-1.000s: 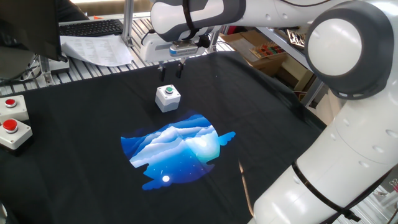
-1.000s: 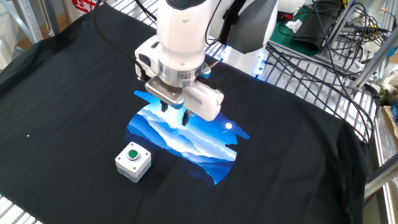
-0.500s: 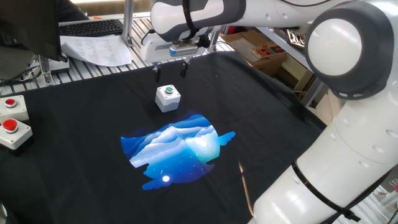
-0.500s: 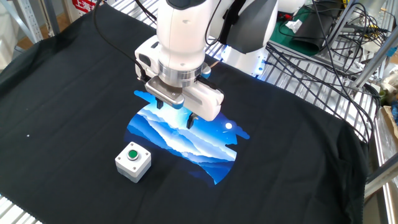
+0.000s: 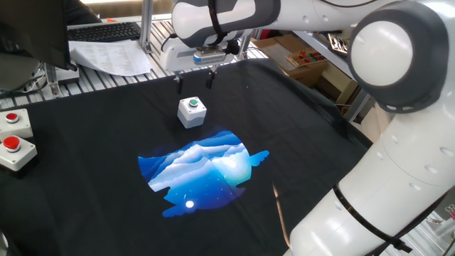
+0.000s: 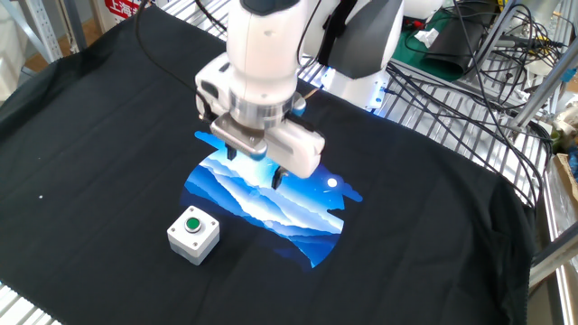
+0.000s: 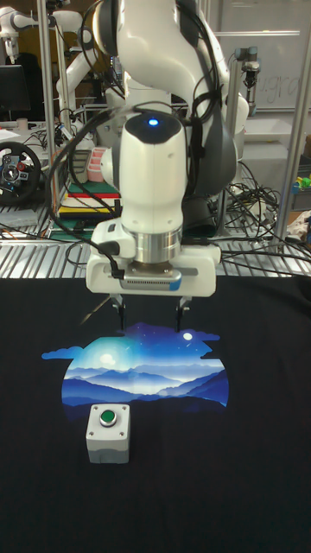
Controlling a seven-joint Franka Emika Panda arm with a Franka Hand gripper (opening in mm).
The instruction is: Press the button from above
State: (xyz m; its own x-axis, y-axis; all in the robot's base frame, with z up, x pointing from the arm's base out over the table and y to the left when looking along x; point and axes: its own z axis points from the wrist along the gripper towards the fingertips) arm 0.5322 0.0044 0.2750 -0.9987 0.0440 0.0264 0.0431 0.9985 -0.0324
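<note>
The button [image 5: 192, 104] is small, round and green, set in the top of a light-grey box [image 5: 192, 114] on the black cloth. It also shows in the other fixed view as the button [image 6: 192, 225] and in the tall view as the button [image 7: 107, 418]. My gripper [image 5: 195, 82] hangs in the air on the near side of the box, not touching it. Its fingers are spread wide with nothing between them. In the tall view the gripper [image 7: 150, 315] hovers over the blue print, behind and slightly right of the box [image 7: 109, 436]. The other fixed view shows the gripper [image 6: 255, 167] up and right of the box.
A blue mountain print [image 5: 202, 171] lies on the black cloth beside the box. Two off-white boxes with red buttons [image 5: 14, 151] sit at the left edge. A keyboard and papers [image 5: 106, 43] lie at the back, and cables [image 6: 470, 81] run along the table's far side.
The fingers were close together a second ago and have since spread wide apart. The arm itself has hardly shifted, and the box has not moved.
</note>
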